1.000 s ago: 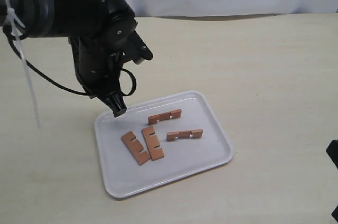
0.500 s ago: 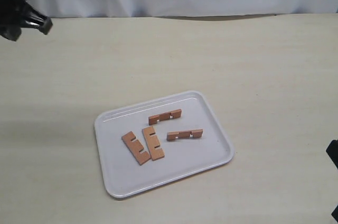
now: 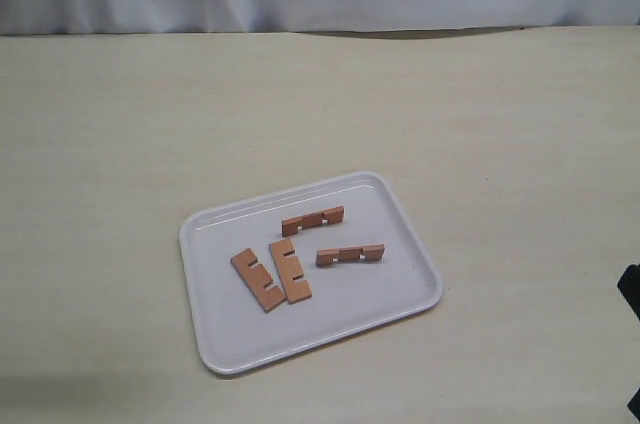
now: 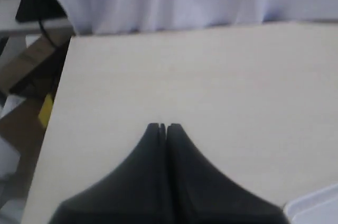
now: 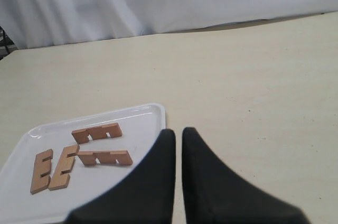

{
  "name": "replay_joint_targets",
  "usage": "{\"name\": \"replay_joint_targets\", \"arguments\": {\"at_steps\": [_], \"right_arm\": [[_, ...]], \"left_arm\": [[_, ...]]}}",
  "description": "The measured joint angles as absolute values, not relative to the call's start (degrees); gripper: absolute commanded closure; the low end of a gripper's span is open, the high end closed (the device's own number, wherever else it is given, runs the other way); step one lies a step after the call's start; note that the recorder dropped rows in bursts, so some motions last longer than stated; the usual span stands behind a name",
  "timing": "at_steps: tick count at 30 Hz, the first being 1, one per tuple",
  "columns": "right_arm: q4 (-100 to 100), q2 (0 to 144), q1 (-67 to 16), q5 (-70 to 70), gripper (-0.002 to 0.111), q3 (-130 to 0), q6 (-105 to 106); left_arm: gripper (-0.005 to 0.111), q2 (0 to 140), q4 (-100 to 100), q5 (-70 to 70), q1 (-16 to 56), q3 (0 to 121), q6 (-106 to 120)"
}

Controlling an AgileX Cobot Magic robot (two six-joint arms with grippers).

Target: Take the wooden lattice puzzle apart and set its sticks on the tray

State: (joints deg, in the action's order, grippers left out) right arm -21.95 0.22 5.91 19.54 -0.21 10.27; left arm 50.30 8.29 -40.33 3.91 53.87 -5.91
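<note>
Plainly, the wooden lattice puzzle is apart — its four notched sticks [image 3: 312,220] lie loose on the white tray [image 3: 215,344], two of them side by side. The left gripper [image 4: 162,127] hangs over the table [image 4: 211,76], jaws pressed together and empty. The right gripper [image 5: 173,131] hangs well to the right of the tray — jaws almost meeting, pinching nothing.

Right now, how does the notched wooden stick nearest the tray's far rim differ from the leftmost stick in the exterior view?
The reddish-brown notched wooden stick nearest the far rim lies alone, running across the white plastic tray; the leftmost reddish-brown stick lies close beside another stick, running toward the near rim. The far stick shows a narrower face than the leftmost. Both rest on the tray, with two notches each.
</note>
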Motion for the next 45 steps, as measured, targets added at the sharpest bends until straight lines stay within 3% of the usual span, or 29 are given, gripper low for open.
{"name": "replay_joint_targets", "arguments": {"at_steps": [10,19,29,35,42,45], "right_arm": [[-21.95,0.22,5.91,19.54,0.104,-0.21,10.27],[-21.95,0.22,5.91,19.54,0.104,-0.21,10.27],[-21.84,0.22,5.91,19.54,0.104,-0.09,10.27],[-21.84,0.22,5.91,19.54,0.104,-0.09,10.27],[-21.84,0.22,5.91,19.54,0.104,-0.09,10.27],[-21.84,0.22,5.91,19.54,0.104,-0.09,10.27]], "left_arm": [[0.107,25.45,3.27,-13.82,3.91,32.79,-6.39],[0.107,2.13,3.98,-10.28,7.33,28.44,-6.83],[0.107,0.14,2.24,-13.03,9.35,26.34,-7.16],[0.107,0.12,0.00,-12.93,9.35,16.30,-7.16],[0.107,0.12,4.67,-1.12,9.35,0.98,-6.17],[0.107,0.12,6.08,-1.71,9.35,0.12,-6.17]]}}
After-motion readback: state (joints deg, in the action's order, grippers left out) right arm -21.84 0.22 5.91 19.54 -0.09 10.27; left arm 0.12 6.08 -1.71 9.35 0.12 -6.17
